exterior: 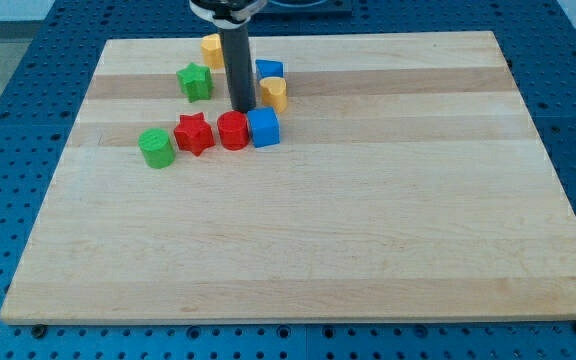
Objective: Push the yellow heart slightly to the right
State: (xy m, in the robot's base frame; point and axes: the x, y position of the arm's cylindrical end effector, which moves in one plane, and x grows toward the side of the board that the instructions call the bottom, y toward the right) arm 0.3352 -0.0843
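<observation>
While my tip (243, 108) (a bare rod, no hand) rests on the board, the yellow heart (274, 93) sits just right.

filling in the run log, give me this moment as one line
tip: just left of yellow heart | red cylinder below tip | push: not visibly started

My tip (243, 108) sits just left of yellow heart (274, 94), perhaps touching
</observation>
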